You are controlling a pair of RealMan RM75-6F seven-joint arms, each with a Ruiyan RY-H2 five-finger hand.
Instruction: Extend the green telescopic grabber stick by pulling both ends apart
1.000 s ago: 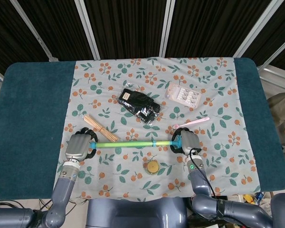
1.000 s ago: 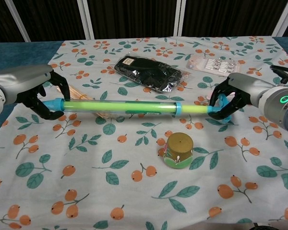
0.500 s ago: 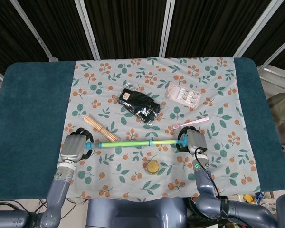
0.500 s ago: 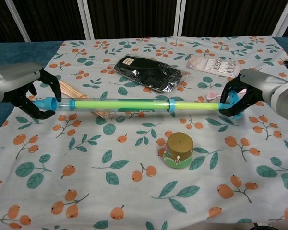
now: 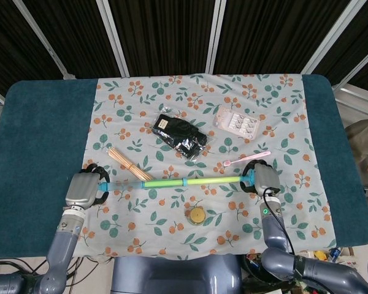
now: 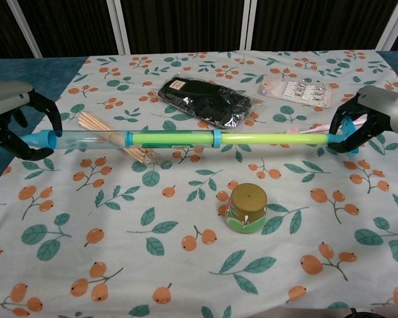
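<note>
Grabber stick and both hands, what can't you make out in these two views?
- Grabber stick ends: covered by the left hand and right hand in both views.
- Both hands: cut off by the chest view's edges.
- Right hand's fingers: head view shows only some of them.
- Black packet's label: too small.

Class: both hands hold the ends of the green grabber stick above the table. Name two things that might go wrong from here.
The left hand and right hand grip only the tips of the green grabber stick; either end might slip free. If dropped, it could strike the small pot or wooden sticks beneath.
</note>
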